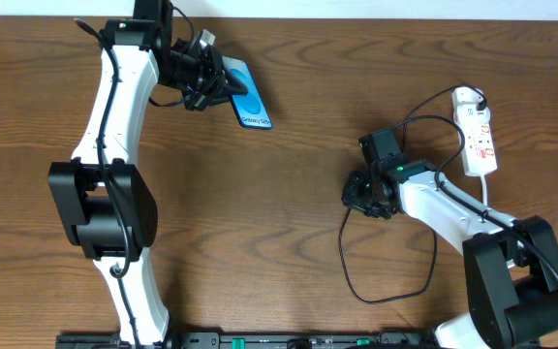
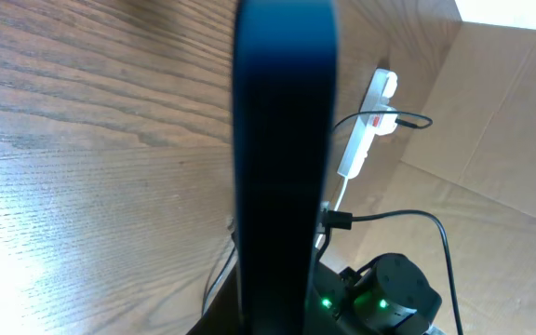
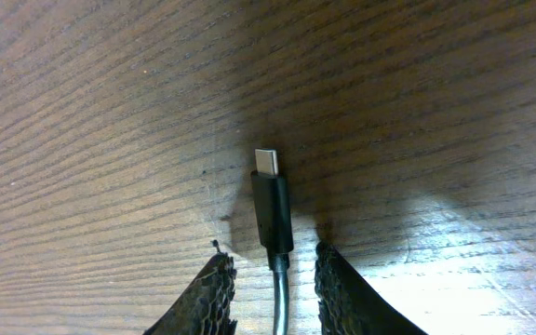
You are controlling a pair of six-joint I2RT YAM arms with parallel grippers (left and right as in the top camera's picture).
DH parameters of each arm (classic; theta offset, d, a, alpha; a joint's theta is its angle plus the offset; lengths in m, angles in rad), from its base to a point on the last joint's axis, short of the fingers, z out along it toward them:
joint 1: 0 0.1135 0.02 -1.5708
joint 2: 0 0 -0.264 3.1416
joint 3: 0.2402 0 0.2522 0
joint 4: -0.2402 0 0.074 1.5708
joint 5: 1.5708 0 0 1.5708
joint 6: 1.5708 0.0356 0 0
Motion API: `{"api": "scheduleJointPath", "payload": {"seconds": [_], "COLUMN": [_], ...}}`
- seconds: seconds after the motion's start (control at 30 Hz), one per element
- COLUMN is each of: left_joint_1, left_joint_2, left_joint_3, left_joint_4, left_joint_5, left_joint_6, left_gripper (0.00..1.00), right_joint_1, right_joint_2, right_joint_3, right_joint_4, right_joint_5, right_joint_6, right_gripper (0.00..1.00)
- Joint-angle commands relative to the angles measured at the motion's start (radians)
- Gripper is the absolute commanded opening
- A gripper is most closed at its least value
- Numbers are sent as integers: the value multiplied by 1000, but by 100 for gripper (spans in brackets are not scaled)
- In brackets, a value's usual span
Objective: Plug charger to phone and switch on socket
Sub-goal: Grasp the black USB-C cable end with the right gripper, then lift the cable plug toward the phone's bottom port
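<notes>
My left gripper (image 1: pixel 204 83) is shut on one long side of the phone (image 1: pixel 250 97), which is held tilted at the back left with its blue screen showing. In the left wrist view the phone (image 2: pixel 285 158) is edge-on, a dark upright bar. The charger cable (image 1: pixel 352 262) loops across the table on the right. Its plug tip (image 3: pixel 271 209) lies flat on the wood. My right gripper (image 3: pixel 273 279) is open and low over it, one finger on each side of the cable, not touching it; it also shows in the overhead view (image 1: pixel 366 194). The socket (image 1: pixel 478 131) lies at the far right, with the black cable running into it.
The socket (image 2: pixel 366 130) and the right arm's wrist (image 2: pixel 389 298) with green lights show beyond the phone in the left wrist view. A cardboard wall (image 2: pixel 491 121) stands past the table's right edge. The socket's white cord (image 1: pixel 485 194) runs down toward the right arm's base.
</notes>
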Motion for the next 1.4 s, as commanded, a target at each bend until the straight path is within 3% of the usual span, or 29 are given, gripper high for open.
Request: {"api": "scheduleJointPath", "payload": {"seconds": [0.0, 0.13, 0.6, 1.03, 1.17, 1.27, 1.37], "left_joint_1": [1, 1, 1, 1, 1, 1, -1], "left_joint_2": [-34, -34, -34, -34, -34, -34, -34], "left_joint_3": [19, 19, 19, 19, 19, 19, 19], "left_joint_4": [-2, -2, -5, -5, 46, 167, 263], "left_joint_5": [16, 16, 16, 26, 216, 485, 626], "left_joint_6": [20, 20, 19, 20, 82, 132, 137], "left_gripper": [7, 7, 7, 7, 7, 7, 7], "right_joint_1": [-6, -6, -6, -6, -6, -6, -6], "right_joint_2": [38, 38, 38, 32, -28, -136, -241], "right_joint_3": [-14, -14, -14, -1, 31, 52, 52], "right_joint_4": [-6, -5, -4, -4, 0, 39, 87], "right_joint_5": [16, 22, 31, 6, -106, -306, -475], "right_joint_6": [-10, -10, -10, -46, -137, -285, -400], "right_gripper": [27, 22, 18, 1, 1, 1, 1]}}
